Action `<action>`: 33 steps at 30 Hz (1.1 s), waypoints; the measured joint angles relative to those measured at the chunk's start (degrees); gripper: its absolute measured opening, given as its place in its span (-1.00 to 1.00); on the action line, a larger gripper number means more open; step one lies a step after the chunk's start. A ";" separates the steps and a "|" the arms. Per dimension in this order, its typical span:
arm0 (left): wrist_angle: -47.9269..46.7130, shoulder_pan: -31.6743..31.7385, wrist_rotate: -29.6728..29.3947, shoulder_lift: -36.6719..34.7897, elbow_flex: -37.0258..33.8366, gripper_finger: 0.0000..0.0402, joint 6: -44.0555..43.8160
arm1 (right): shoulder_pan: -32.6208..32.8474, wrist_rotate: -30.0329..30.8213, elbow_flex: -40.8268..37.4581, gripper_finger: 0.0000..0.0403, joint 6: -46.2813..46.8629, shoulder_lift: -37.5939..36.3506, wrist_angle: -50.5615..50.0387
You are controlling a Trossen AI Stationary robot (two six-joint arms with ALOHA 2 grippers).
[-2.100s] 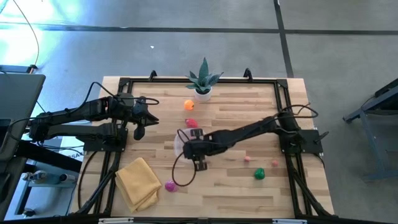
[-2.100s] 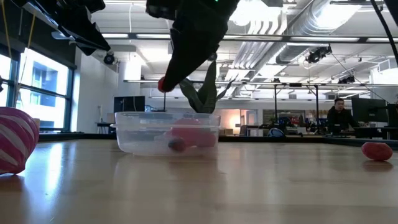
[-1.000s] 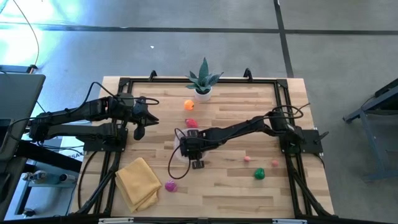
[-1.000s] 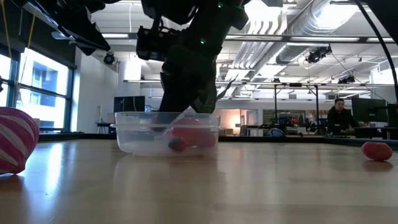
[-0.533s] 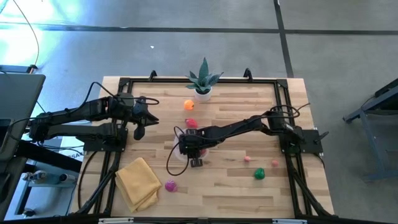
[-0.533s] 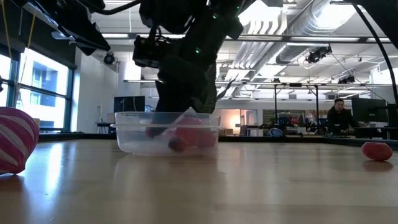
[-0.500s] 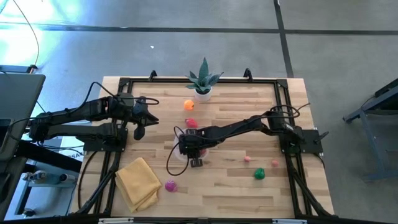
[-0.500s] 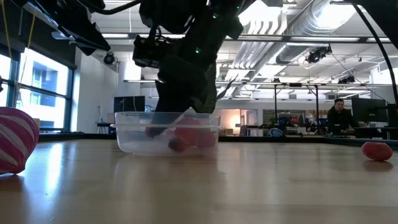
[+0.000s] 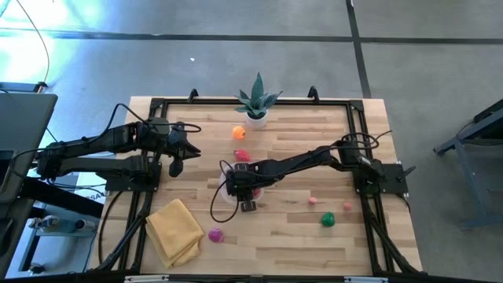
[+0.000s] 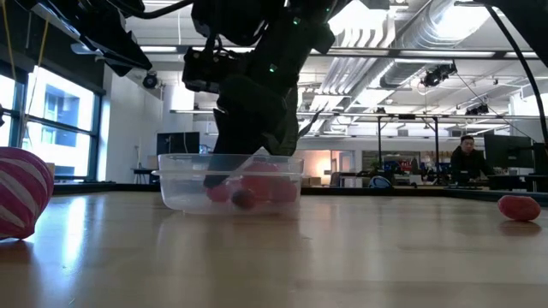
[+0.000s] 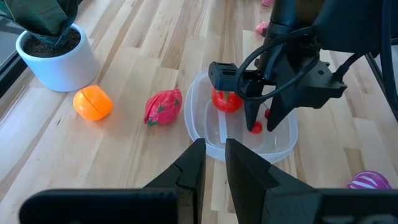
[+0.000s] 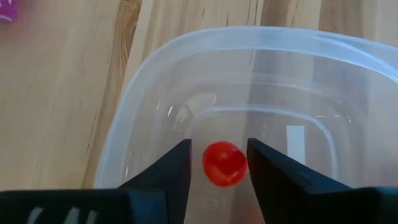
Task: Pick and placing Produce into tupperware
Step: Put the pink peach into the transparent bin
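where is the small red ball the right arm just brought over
The small red ball lies inside the tupperware near the table's middle, between the open right tool fingers, beside a larger red fruit.

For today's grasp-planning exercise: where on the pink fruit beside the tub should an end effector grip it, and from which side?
Grip the pink fruit across its narrow middle, coming straight down from above. It lies flat on the table with its long axis slanted, open wood on both long sides. The orange and tub sit near its ends, so close across the width.
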 joint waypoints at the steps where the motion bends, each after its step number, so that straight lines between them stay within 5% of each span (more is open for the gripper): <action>1: 0.00 -0.02 0.00 0.00 0.00 -0.73 0.00 | 0.00 0.29 0.00 -0.25 0.00 0.00 0.00; 15: 0.01 0.00 0.00 -0.02 0.00 -0.73 0.02 | 0.40 7.53 0.07 -0.24 1.96 -5.67 -9.87; 33: 0.00 0.00 0.00 -0.01 0.01 -0.73 0.02 | 12.92 28.84 0.11 -0.24 36.75 -14.88 -43.19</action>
